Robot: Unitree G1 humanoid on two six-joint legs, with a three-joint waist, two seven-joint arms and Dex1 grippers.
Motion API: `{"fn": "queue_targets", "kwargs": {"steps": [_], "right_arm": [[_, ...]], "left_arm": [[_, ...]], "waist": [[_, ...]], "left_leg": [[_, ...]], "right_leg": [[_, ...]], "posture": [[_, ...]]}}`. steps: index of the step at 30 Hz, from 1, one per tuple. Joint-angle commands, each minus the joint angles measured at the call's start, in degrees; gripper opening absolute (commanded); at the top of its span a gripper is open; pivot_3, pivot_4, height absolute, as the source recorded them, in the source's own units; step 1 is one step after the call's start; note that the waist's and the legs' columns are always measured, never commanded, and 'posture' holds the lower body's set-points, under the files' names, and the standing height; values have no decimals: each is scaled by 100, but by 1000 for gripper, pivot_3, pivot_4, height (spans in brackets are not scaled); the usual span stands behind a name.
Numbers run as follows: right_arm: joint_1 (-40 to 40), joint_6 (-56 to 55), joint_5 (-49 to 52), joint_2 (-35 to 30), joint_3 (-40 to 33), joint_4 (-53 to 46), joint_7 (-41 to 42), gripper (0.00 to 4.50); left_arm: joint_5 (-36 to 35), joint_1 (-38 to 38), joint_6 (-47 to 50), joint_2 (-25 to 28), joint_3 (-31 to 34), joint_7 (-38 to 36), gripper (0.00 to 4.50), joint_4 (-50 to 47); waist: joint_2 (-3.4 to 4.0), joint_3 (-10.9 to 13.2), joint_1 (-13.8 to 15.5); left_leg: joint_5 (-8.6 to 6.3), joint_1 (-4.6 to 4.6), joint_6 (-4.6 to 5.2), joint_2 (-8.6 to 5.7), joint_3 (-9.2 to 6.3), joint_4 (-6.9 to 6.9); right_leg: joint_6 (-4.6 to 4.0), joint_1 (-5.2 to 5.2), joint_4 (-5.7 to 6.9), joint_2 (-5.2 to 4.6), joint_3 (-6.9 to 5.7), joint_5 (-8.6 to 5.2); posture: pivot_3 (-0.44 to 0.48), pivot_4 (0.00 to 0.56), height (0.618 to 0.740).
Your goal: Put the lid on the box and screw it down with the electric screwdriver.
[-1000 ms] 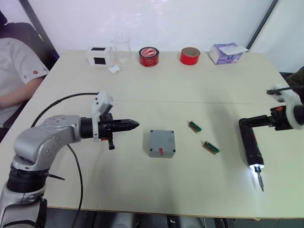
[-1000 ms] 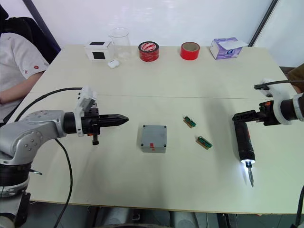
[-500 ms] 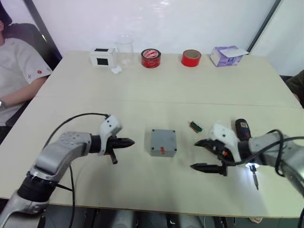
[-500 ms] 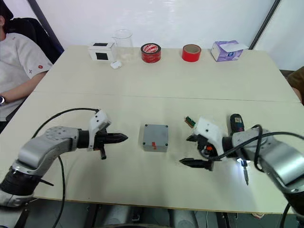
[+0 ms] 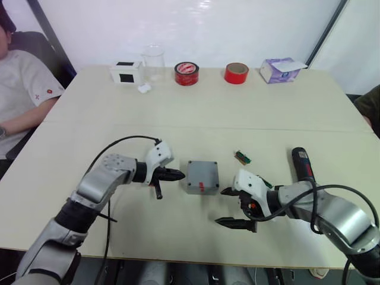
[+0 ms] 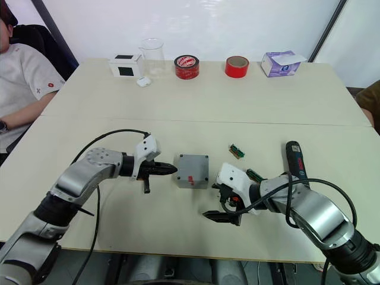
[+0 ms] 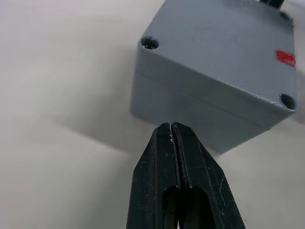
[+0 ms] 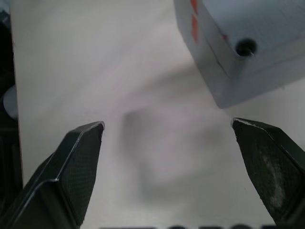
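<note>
Left claw (image 7: 171,126): fingers pressed together, holding nothing; tip just short of the box's near side wall, whether it touches I cannot tell.
Right claw (image 5: 233,207): spread wide, empty; in the right wrist view the two fingertips (image 8: 81,143) stand far apart over bare worktop, with a corner of the box beyond them.
Box (image 5: 200,177): centre of the left eye frame, sitting flat between the two claws. Grey, square, screw holes at the corners of the top face, a seam running round the side, red mark on the side nearest the camera.
Lid: appears to be already seated on the box; no separate plate seen.
Screwdriver (image 5: 303,163): lying on the worktop at right of centre, black with red markings, well apart from the box; neither claw touches it.
Worktop (image 5: 196,113): pale. Along the upper edge of the frame: white-and-black box (image 5: 125,71), beaker (image 5: 153,59), two red tape rolls (image 5: 186,72), purple tissue box (image 5: 282,69).
Small green piece (image 5: 242,157): between box and screwdriver.
Person (image 5: 24,83): seated, upper left.
</note>
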Motion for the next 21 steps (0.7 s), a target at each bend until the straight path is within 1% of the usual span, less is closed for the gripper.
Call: {"fn": "queue_targets", "kwargs": {"steps": [1, 7, 10, 13, 15, 17, 19, 21], "right_arm": [[-155, 40, 33, 99, 14, -125, -8, 4470], [-119, 110, 118, 170, 2, -144, 47, 4470], [-33, 243, 296, 178, -93, -283, 55, 4470], [105, 280, 383, -81, -400, -342, 129, 4470], [152, 220, 365, -348, -653, -256, 248, 4470], [158, 101, 289, -550, -757, -141, 359, 4470], [71, -69, 81, -597, -629, 28, 352, 4470], [-65, -234, -143, -504, -391, 219, 309, 4470]], "left_arm": [[276, -274, -396, -154, -78, -155, 0, 368], [561, -494, -744, -479, -47, -136, 0, 917], [770, -623, -957, -693, 3, 74, 0, 1239], [886, -618, -1041, -710, 109, 206, 0, 1341], [830, -515, -942, -613, 260, 232, 0, 1175], [746, -404, -787, -500, 387, 218, 0, 930], [672, -304, -637, -430, 436, 179, 0, 666], [626, -234, -507, -452, 437, 173, 0, 460]], "waist": [[0, 0, 0], [0, 0, 0], [0, 0, 3], [-1, 0, 4], [-1, 0, -4], [-1, -1, -18], [-1, -1, -29], [-1, -1, -21]], "left_leg": [[0, 0, 0, 0, 0, 1], [0, 0, 1, -1, 0, 1], [0, 0, 1, -1, 0, 3], [0, -2, 1, -2, 0, 3], [-1, -2, 3, -3, 0, 4], [-1, 0, 3, -2, 1, 4], [-1, 2, 3, 2, 1, 3], [-1, 3, 3, 6, 0, 3]], "right_leg": [[0, 0, 0, 0, 0, 0], [0, 0, 1, 0, -1, 0], [0, 0, 2, 0, -1, 0], [1, 0, 1, -1, -1, 0], [1, 0, 1, -2, 0, 1], [1, 0, 1, -3, 0, 1], [1, 0, 3, -2, 2, 1], [1, 0, 3, 2, 3, 1]], "posture": [[0, 150, 740], [0, 150, 740], [0, 150, 740], [0, 150, 740], [0, 150, 740], [0, 150, 740], [0, 150, 740], [0, 150, 740]]}}
